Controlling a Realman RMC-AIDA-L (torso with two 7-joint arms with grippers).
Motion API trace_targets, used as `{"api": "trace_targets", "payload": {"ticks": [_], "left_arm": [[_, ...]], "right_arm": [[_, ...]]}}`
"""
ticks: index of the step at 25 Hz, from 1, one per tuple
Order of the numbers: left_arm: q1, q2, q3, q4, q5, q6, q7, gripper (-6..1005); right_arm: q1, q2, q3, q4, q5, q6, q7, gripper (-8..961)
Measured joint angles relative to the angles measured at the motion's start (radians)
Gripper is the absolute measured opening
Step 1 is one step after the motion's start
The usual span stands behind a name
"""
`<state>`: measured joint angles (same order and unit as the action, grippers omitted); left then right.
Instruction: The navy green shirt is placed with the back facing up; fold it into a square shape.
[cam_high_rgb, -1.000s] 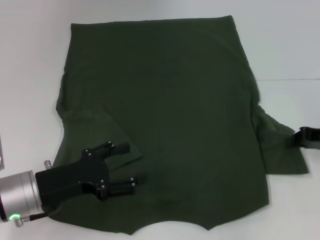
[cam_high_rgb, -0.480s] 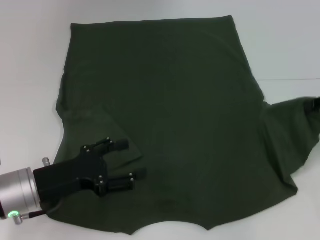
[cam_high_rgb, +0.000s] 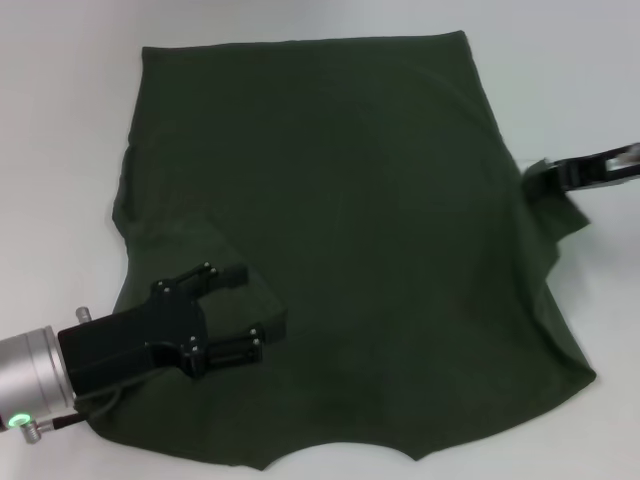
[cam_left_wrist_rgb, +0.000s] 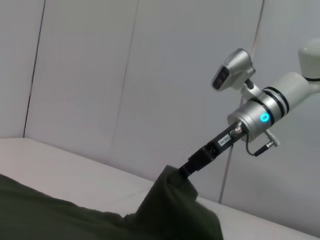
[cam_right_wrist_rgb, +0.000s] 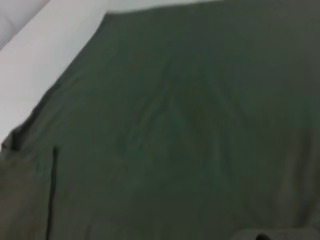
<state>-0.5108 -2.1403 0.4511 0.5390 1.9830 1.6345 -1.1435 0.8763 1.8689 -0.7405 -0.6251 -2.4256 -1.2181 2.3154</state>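
Observation:
The navy green shirt (cam_high_rgb: 350, 220) lies plain side up across the white table, much wider than either gripper. Its left sleeve is folded in over the body. My left gripper (cam_high_rgb: 254, 304) hovers open over that folded sleeve near the shirt's lower left, with nothing between its fingers. My right gripper (cam_high_rgb: 537, 179) is at the shirt's right edge, shut on the right sleeve and holding it up off the table. In the left wrist view the right gripper (cam_left_wrist_rgb: 186, 169) pinches a raised peak of the shirt (cam_left_wrist_rgb: 172, 210). Dark cloth of the shirt (cam_right_wrist_rgb: 190, 125) fills the right wrist view.
White table (cam_high_rgb: 60, 120) shows around the shirt on the left, the far side and the right. A pale panelled wall (cam_left_wrist_rgb: 100, 75) stands behind the right arm in the left wrist view.
The right gripper has taken the right sleeve and carried it up and in toward the shirt's body. The left gripper has drawn back slightly to the left.

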Motion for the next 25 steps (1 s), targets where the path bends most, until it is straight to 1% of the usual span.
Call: {"api": "trace_targets", "payload": {"ticks": [2, 6, 9, 11, 13, 15, 20, 22, 25], "left_arm": [[0.000, 0.001, -0.002, 0.000, 0.000, 0.003, -0.002, 920], [0.000, 0.001, -0.003, 0.001, -0.005, 0.005, -0.004, 919], [0.000, 0.002, -0.003, 0.003, -0.010, 0.006, -0.004, 919], [0.000, 0.002, -0.003, 0.006, -0.010, 0.007, -0.004, 919], [0.000, 0.002, -0.003, 0.007, -0.011, 0.007, -0.004, 919], [-0.003, 0.002, -0.003, 0.007, -0.012, 0.007, -0.004, 919], [-0.006, 0.003, -0.003, 0.006, -0.012, 0.007, -0.004, 919], [-0.006, 0.004, -0.003, 0.003, -0.012, 0.007, -0.003, 919], [-0.008, 0.003, 0.002, 0.002, -0.012, 0.007, -0.002, 919]], "right_arm": [[0.041, 0.015, -0.017, 0.034, -0.036, 0.017, 0.041, 79], [0.098, 0.042, -0.070, 0.091, -0.066, 0.049, 0.106, 87], [0.122, 0.061, -0.119, 0.107, -0.067, 0.053, 0.147, 297], [0.131, 0.071, -0.131, 0.111, -0.067, 0.048, 0.160, 340], [0.133, 0.076, -0.132, 0.110, -0.066, 0.040, 0.164, 384], [0.124, 0.071, -0.129, 0.104, -0.066, 0.040, 0.176, 427], [0.060, 0.032, -0.083, 0.111, -0.063, 0.093, 0.215, 536], [0.037, 0.022, -0.061, 0.128, -0.062, 0.115, 0.217, 619], [0.013, 0.017, -0.043, 0.159, -0.061, 0.148, 0.217, 744]]}}
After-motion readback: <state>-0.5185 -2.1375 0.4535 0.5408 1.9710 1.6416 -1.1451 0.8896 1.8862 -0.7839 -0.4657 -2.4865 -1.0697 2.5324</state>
